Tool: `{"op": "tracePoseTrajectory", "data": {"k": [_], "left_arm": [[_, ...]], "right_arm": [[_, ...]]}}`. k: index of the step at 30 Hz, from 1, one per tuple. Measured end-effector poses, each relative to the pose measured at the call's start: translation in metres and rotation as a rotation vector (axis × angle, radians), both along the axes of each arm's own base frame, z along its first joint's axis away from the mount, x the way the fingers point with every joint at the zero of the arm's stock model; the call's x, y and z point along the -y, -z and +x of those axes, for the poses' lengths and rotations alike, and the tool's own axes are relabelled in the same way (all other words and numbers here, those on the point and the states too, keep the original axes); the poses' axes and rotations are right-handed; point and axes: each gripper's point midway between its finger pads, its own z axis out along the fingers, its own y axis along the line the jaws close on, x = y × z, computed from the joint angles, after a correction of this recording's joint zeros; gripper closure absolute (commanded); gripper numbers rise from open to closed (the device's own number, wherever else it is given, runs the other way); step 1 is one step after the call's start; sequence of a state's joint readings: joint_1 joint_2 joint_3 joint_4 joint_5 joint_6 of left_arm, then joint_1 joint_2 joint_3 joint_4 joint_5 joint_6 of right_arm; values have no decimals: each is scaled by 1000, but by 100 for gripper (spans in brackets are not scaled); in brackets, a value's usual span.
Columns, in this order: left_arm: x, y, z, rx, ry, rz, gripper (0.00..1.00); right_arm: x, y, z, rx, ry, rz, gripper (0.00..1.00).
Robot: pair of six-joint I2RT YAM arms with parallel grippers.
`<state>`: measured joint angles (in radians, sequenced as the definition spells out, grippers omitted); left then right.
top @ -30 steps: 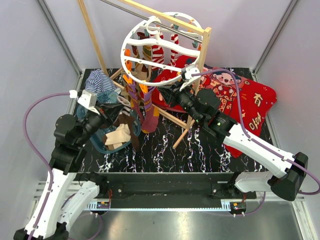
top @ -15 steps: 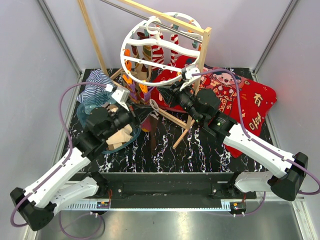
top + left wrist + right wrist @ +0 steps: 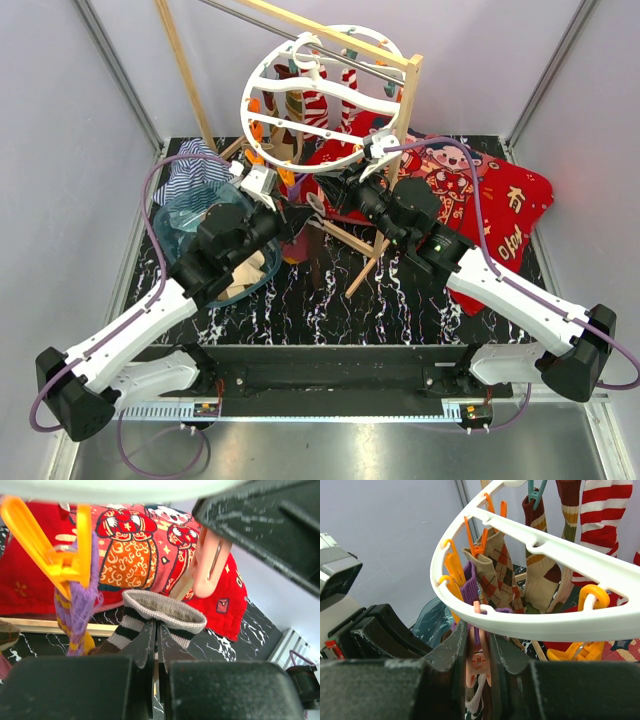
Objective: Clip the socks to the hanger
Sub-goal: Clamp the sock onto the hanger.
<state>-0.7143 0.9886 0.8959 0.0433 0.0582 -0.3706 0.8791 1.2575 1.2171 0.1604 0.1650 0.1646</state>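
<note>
Left gripper (image 3: pixel 156 630) is clamped on the grey cuff of a striped sock (image 3: pixel 165 611); right gripper (image 3: pixel 478 640) pinches a peach clip (image 3: pixel 480 665) (hanging from the hanger (image 3: pixel 545 624) rim), near the counter's (image 3: pixel 400 300) far edge.

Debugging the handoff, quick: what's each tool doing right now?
Left tool: shut on striped sock.
Right tool: shut on pink clip.
</note>
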Motion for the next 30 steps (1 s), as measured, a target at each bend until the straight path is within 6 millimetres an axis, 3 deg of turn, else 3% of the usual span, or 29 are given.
{"op": "tracePoseTrajectory", "data": {"k": [24, 27, 30], "left_arm": [[4, -41, 1, 62, 1, -45, 100], [5, -43, 3, 64, 0, -45, 100], [7, -40, 5, 57, 1, -39, 100]], "right_arm": [[0, 0, 0, -1, -1, 1, 94], [0, 0, 0, -1, -1, 3, 81], [0, 0, 0, -5, -2, 6, 60]]}}
